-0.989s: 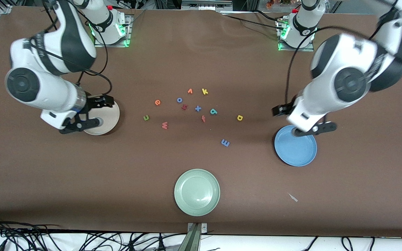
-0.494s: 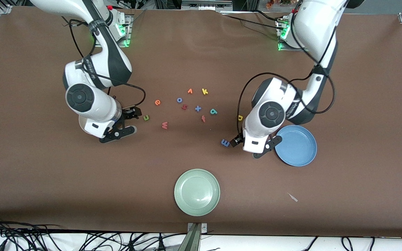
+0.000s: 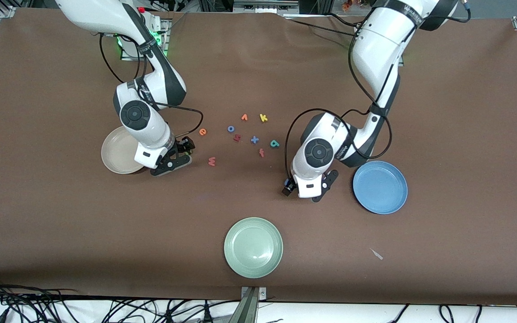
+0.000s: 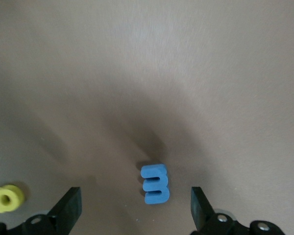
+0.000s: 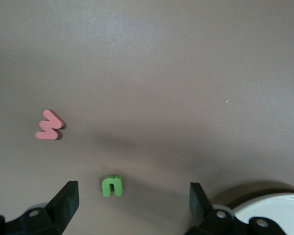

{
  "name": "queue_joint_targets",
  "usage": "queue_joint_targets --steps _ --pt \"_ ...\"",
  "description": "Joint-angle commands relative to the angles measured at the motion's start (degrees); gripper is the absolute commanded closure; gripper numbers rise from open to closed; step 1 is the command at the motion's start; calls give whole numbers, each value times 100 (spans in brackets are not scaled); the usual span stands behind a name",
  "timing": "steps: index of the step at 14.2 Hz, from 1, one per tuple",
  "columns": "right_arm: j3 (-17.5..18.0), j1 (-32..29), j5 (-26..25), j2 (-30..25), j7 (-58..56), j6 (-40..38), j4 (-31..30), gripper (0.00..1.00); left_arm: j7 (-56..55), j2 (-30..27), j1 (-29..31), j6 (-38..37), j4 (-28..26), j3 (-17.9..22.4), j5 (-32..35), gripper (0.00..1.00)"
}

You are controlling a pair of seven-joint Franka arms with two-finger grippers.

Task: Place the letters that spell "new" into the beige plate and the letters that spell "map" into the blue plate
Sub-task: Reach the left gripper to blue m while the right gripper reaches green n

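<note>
The left tool (image 4: 132, 210) hangs low over the blue m (image 4: 155, 184), its two fingers spread wide with the letter lying flat on the brown counter (image 3: 465, 112) between them, touching neither; the m's long axis runs from wrist toward fingertips, roughly along the line of the fingers. A yellow a (image 4: 7, 198) lies just outside one finger (image 4: 68, 208). In the front view this tool (image 3: 305, 190) sits beside the blue plate (image 3: 380, 187), toward the middle of the counter, and the plate holds no letters. The right tool (image 5: 132, 200) is likewise spread open and low over the green n (image 5: 112, 186), which lies flat between its fingers nearer to one of them, with its legs pointing toward the wrist. The salmon w (image 5: 49, 125) lies a little apart, tilted on a diagonal. The beige plate (image 3: 117, 157) is just beside this tool (image 3: 175, 157), also without letters. The orange e (image 3: 202, 131) and teal p (image 3: 275, 143) lie in the scattered cluster at mid-counter, farther from the front camera than the w. The pale green plate (image 3: 253, 247) sits nearest the front camera.
</note>
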Motion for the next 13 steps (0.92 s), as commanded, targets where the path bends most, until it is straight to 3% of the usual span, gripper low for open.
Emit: queue_joint_targets --steps 1,5,7,8,10,13 --pt "0 40 -79 -119 3 670 -551 0 -98 226 -112 33 235 82 -183 17" --pt "9 181 -70 -40 55 803 -710 0 -97 358 -130 270 226 82 -175 36" --pt "9 207 -70 -40 47 830 -815 0 -97 358 -130 270 226 82 -166 53" --pt "9 216 -70 -23 46 838 -842 0 -97 358 -121 270 226 82 -157 64" --pt "9 216 -79 135 46 952 -842 0 -97 341 -121 270 226 82 -139 96" --pt "9 225 -79 241 -6 1032 -842 2 -63 87 -51 218 226 99 -95 100"
